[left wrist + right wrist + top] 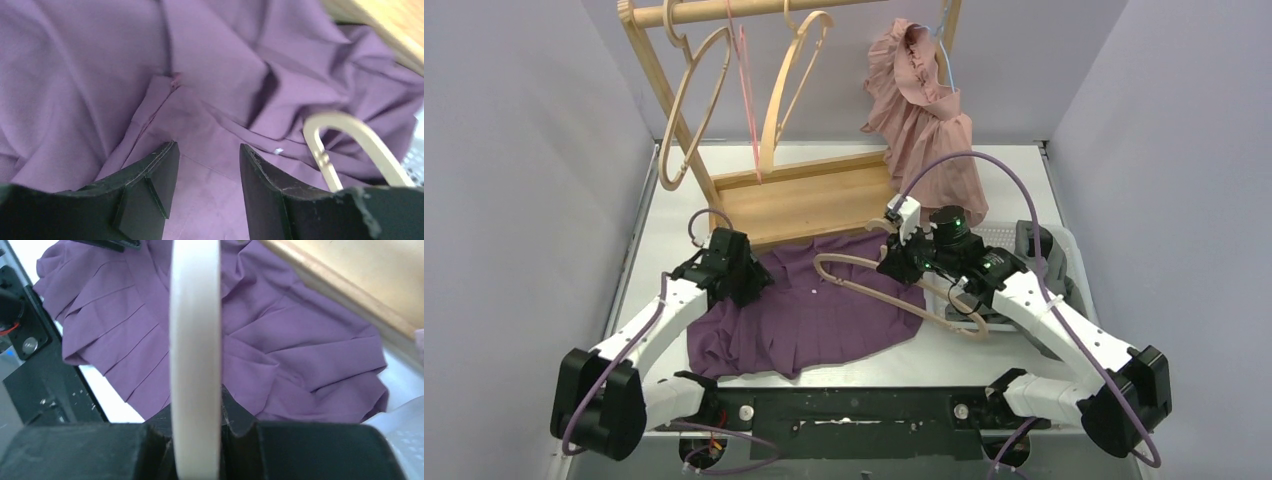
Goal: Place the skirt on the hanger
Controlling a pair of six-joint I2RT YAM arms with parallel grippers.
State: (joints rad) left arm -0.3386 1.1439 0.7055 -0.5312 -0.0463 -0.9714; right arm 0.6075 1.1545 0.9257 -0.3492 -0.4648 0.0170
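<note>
A purple pleated skirt lies spread on the white table in front of the rack. A pale wooden hanger is held above its right half. My right gripper is shut on the hanger, whose pale arm runs up between the fingers, with the skirt below. At the skirt's left edge my left gripper is open. In the left wrist view that gripper stands just above the skirt's fabric with nothing between the fingers, and the hanger's end shows at right.
A wooden clothes rack stands at the back with empty wooden hangers and a pink ruffled garment on a blue hanger. A grey-white bin sits at the right. Grey walls enclose both sides.
</note>
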